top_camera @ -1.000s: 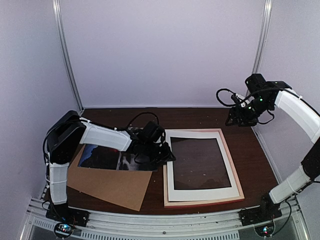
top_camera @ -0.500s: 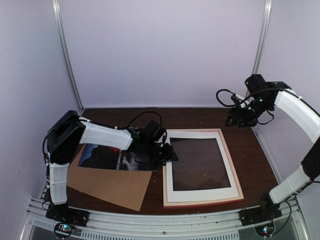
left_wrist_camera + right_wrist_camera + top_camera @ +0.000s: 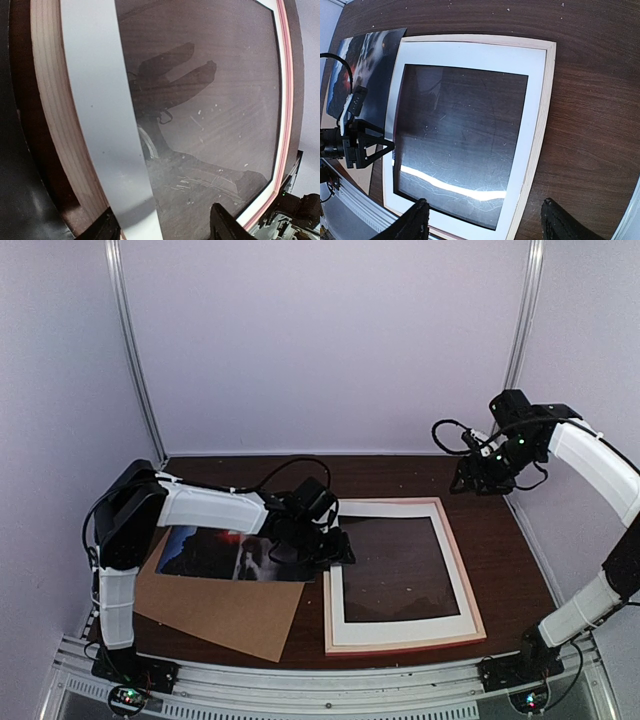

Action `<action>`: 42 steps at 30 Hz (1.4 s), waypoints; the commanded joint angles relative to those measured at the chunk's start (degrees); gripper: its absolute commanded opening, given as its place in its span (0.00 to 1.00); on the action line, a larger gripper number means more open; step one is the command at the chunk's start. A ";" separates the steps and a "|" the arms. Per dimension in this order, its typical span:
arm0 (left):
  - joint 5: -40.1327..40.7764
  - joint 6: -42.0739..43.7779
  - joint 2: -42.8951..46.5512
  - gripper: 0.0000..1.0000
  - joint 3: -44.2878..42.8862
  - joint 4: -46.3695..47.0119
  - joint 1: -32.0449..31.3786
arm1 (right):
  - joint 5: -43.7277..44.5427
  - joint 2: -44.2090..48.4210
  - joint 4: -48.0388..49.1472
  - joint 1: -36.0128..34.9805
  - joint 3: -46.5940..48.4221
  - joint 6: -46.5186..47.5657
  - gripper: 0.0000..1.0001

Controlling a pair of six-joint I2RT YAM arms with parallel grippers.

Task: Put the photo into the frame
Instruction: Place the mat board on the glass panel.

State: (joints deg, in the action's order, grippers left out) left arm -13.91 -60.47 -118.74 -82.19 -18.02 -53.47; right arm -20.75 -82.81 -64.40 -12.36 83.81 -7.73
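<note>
- Top view: the left arm [image 3: 205,510] stretches low across the table [image 3: 400,472], with the left gripper [image 3: 333,548] at the left edge of the frame [image 3: 458,550], jaws spread and holding nothing; the right arm [image 3: 600,465] is bent high at the far right, the right gripper [image 3: 468,478] in the air, well apart from the frame
- Since a second ago the left gripper has shifted slightly along the frame's edge and its jaws have widened; more of the photo [image 3: 210,552] now shows, red glow included; the right arm has not moved
- The frame holds only a white mat [image 3: 400,626] over glass; the photo lies outside it, just to its left, on a brown backing board [image 3: 225,618]
- Left wrist view: fingertips [image 3: 107,227] stand wide over the mat's strip and the glass [image 3: 210,100], gripping nothing
- Right wrist view: fingertips [image 3: 417,222] wide apart and empty, high above frame, mat and photo
</note>
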 commanded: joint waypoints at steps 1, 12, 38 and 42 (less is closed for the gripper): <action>2.66 3.54 1.07 0.62 -2.74 -6.27 -0.35 | -0.30 0.27 1.51 -0.03 -0.73 -0.35 0.76; 0.99 4.91 -0.20 0.67 -4.47 -7.57 -0.64 | -0.43 0.10 2.10 -0.21 -1.41 -0.35 0.77; 17.15 28.37 14.67 0.72 -6.15 -19.42 6.36 | 6.28 1.95 9.48 -9.19 -7.28 -2.79 0.82; 16.74 28.77 19.94 0.72 -1.95 -19.14 11.92 | 6.02 -0.12 16.37 -15.14 -8.70 -5.29 0.83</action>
State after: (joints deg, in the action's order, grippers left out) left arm 0.51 -34.96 -103.20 -87.68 -35.03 -46.72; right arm -16.23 -82.65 -55.75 -22.87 76.38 -10.24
